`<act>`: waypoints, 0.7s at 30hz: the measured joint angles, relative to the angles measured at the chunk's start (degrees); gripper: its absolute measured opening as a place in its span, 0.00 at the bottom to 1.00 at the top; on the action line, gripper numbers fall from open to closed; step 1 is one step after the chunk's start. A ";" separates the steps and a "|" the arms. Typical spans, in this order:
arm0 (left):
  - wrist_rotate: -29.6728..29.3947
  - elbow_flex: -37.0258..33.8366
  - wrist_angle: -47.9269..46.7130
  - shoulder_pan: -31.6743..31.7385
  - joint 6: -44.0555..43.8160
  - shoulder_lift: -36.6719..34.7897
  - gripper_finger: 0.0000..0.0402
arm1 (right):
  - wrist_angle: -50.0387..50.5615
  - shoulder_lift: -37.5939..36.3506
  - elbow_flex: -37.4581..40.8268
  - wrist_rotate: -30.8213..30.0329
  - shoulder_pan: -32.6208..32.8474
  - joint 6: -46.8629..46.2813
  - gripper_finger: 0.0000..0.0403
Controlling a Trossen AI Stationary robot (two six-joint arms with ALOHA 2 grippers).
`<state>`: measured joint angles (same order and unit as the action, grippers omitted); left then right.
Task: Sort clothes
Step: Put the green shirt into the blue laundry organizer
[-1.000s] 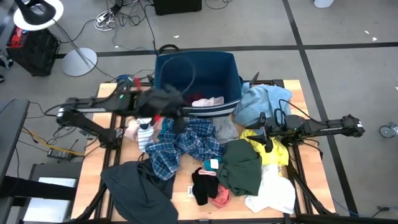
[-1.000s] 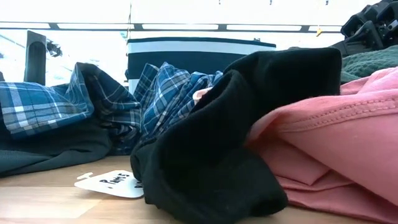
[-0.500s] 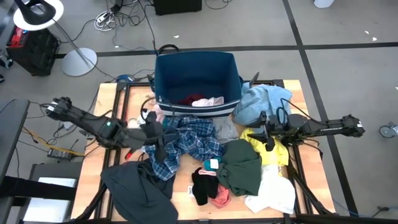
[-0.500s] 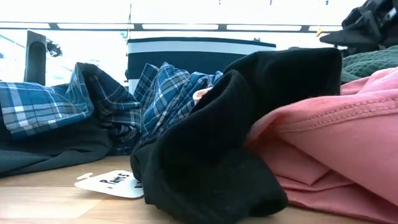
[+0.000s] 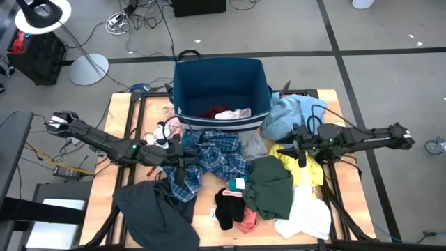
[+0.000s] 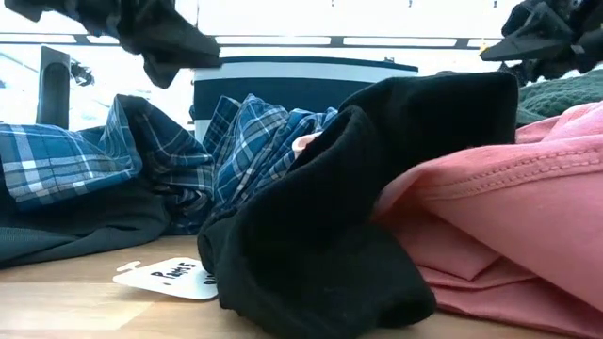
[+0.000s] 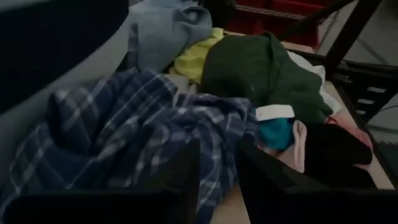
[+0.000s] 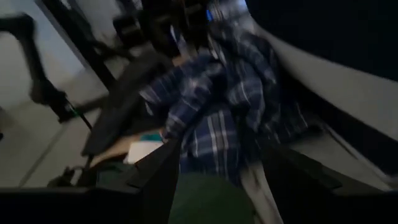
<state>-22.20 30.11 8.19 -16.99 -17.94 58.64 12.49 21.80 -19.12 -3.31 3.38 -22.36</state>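
A heap of clothes covers the table: a blue plaid shirt [image 5: 209, 157] in the middle, a dark green garment [image 5: 268, 188], a yellow one [image 5: 300, 164], a light blue one [image 5: 293, 111], a white one [image 5: 306, 213], a dark grey one [image 5: 150, 209], and black [image 5: 226, 206] and pink [image 5: 247, 222] pieces near the front edge. My left gripper [image 5: 182, 159] is open just above the plaid shirt's left part [image 7: 124, 124], touching nothing that shows. My right gripper [image 5: 284, 150] is open over the green and yellow garments [image 8: 205, 199].
A navy fabric bin [image 5: 185, 77] stands at the table's far edge, with maroon [image 5: 216, 111] and pale pieces inside. A white paper tag [image 6: 165, 278] lies on the bare wood at the front. Metal frame rails run along both table sides.
My left gripper has come down from high beside the bin's front left corner toward the table's near edge and now hangs low over the plaid shirt. My right gripper has risen a little. The clothes on the table lie as before.
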 joint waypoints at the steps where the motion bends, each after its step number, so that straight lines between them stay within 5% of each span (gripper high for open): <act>1: 1.25 -1.41 1.40 0.97 0.03 -0.37 0.26 | 2.66 2.13 -2.63 0.04 0.00 -0.32 0.57; 12: 11.70 -4.94 2.82 5.63 2.34 -1.48 0.26 | 35.39 30.21 -32.63 2.83 7.23 -11.15 0.57; 21: 12.40 -4.90 3.85 5.33 -2.00 -1.32 0.26 | 48.84 47.82 -43.52 1.47 12.77 -19.19 0.57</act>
<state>-9.80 25.21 12.03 -11.67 -19.94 57.32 61.33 69.62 -62.64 -1.84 16.14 -41.55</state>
